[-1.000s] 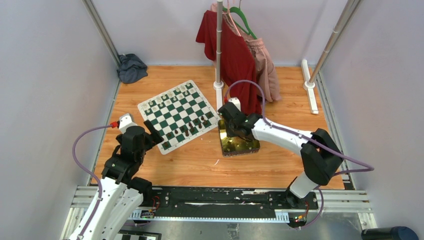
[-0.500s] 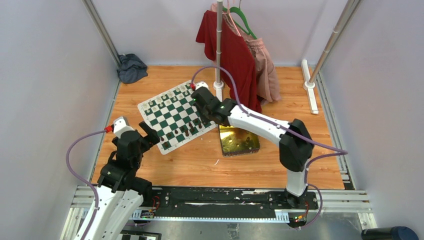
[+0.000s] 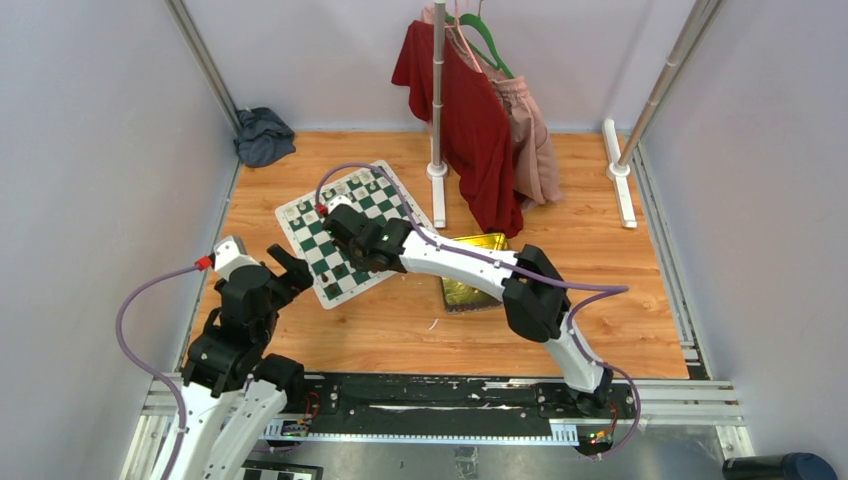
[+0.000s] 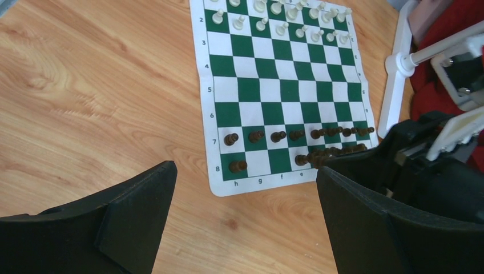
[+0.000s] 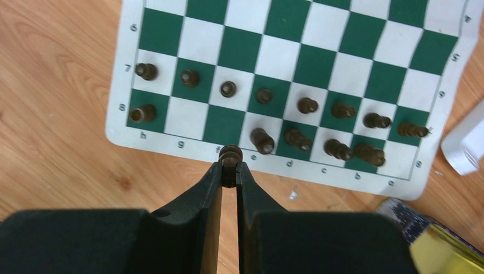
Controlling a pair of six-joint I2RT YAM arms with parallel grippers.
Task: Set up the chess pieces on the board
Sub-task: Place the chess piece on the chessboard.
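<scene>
The board lies tilted on the wooden table, also in the left wrist view and right wrist view. Cream-white chess pieces fill its far two rows. Dark brown pawns line rank 7, and dark pieces stand on rank 8 from e to b, plus one on h8. My right gripper is shut on a dark brown piece, held above the board's near border by the f label. My left gripper is open over bare wood near the board's h8 corner.
A gold-green tin lies right of the board, partly under the right arm. A clothes stand with a red garment rises behind the board; its white base sits by the board's edge. A dark cloth lies back left.
My right arm swung left from over the tin to the board's near edge, its gripper staying shut. The left arm rose a little.
</scene>
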